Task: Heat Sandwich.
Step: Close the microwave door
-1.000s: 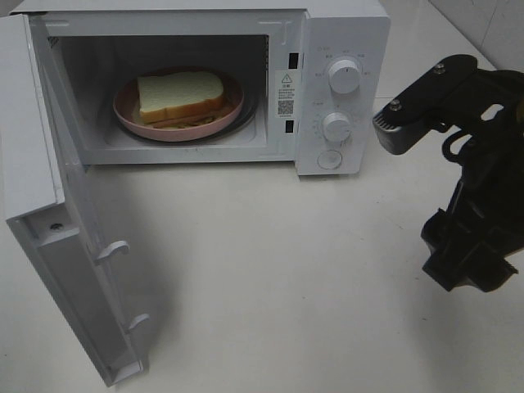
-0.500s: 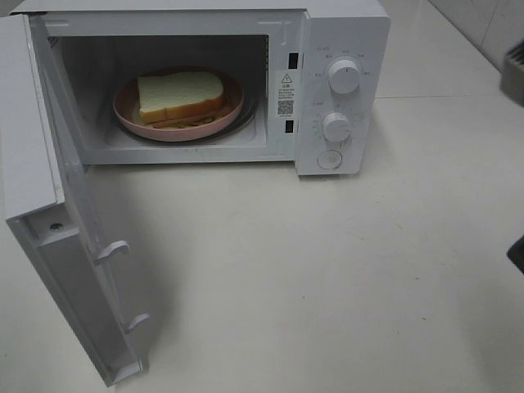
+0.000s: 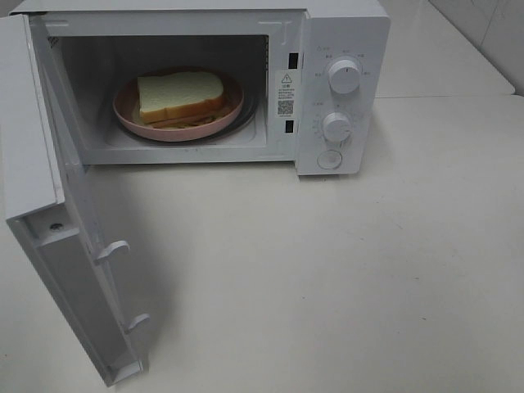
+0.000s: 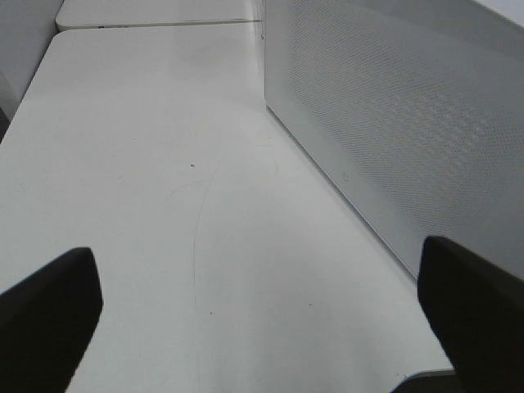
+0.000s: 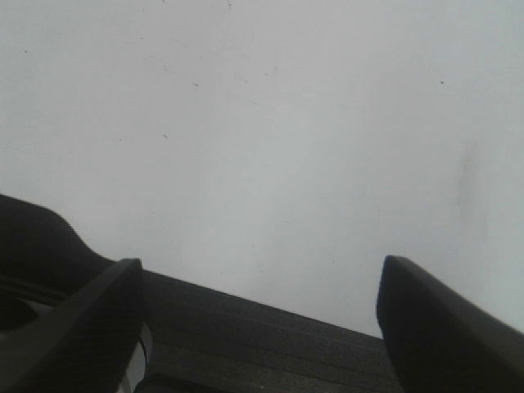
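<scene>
Leftward of sandwich [image 3: 180,96], microwave door [image 3: 49,246] open.

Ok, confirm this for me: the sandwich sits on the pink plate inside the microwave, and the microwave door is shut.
One thing is wrong: the door is swung wide open, not shut, as the exterior high view shows. The sandwich does sit on the pink plate inside the microwave.

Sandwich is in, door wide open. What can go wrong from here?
1. The door stands wide open; the open left tool beside its outer face might shove the whole microwave instead of swinging it shut.
2. The knobs are small and round; a tool could slip off them.
</scene>
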You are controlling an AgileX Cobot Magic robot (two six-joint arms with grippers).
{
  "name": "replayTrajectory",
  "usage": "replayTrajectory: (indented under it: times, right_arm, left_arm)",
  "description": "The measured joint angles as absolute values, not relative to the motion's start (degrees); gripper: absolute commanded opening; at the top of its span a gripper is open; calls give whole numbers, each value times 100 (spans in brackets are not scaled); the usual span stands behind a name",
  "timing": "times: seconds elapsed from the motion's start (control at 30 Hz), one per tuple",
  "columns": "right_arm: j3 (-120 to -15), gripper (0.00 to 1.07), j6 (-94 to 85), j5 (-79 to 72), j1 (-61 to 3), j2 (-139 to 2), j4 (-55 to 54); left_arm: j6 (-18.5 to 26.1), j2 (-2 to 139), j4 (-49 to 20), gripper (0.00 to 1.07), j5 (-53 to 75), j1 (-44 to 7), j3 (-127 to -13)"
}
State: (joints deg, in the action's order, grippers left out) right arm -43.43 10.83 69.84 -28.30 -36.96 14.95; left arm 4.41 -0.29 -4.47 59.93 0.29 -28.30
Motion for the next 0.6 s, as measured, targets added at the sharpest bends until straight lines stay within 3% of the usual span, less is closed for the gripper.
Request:
replayTrajectory:
  times: [0.2,0.6]
  right_arm:
    - [-4016,76,1060,6979,-2154,-2876,1381]
    - [-3340,76,1049,6732,-1381,-1725,1043]
  left_arm:
    - [441,-29,-447,98,5993,29,-2830]
    - [441,-29,-447,98,5993,29,-2830]
